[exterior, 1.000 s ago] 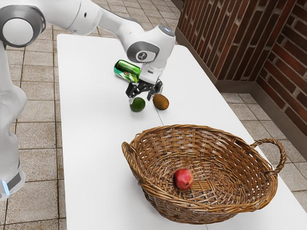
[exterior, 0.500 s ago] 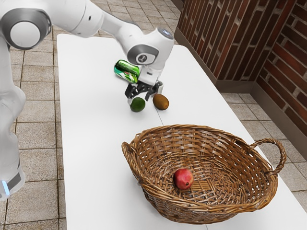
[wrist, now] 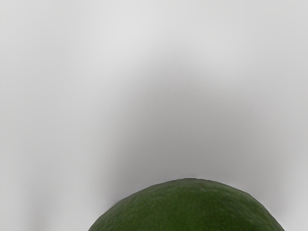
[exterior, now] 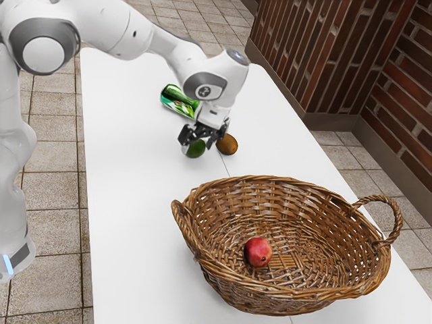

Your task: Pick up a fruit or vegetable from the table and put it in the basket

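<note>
The tool (exterior: 196, 144) was spread astride the green fruit (exterior: 196, 150) on the tabletop (exterior: 135, 209), its fingers hiding part of the fruit's upper side (any contact was too small to make out). The wrist view cut the fruit off at its edge. The hand pointed down, slightly tilted, below the bent arm (exterior: 121, 30). The brown fruit (exterior: 228, 144) crowded the tool's other flank; behind, the hand partly covered the green can (exterior: 177, 100). Bare tabletop lay between the fruits and the basket (exterior: 236, 295), which held a red fruit (exterior: 258, 252).
</note>
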You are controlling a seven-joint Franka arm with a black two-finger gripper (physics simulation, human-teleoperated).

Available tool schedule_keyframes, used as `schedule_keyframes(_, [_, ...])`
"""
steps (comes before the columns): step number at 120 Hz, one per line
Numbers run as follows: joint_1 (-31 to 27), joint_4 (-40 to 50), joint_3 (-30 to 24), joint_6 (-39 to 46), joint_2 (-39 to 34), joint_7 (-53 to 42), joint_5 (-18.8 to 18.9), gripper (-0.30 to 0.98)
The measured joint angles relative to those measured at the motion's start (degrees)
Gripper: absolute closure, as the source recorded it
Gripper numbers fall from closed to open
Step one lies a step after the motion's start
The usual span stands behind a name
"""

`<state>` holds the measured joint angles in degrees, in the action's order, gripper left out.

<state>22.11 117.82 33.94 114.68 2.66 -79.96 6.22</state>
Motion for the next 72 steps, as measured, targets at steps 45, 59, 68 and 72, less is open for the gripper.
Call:
schedule_keyframes(45, [-1.8, -0.1, 0.1, 0.6, 0.4, -0.3, -1.0, 0.06])
schedule_keyframes(59, [-1.9, -0.1, 0.0, 0.8, 0.4, -0.3, -1.4, 0.27])
schedule_keyframes(68, [-2.0, -0.1, 0.0, 0.9, 0.4, -0.3, -1.5, 0.33])
schedule_keyframes(72, [-2.0, -0.1, 0.0, 0.9, 0.4, -0.2, -1.5, 0.34])
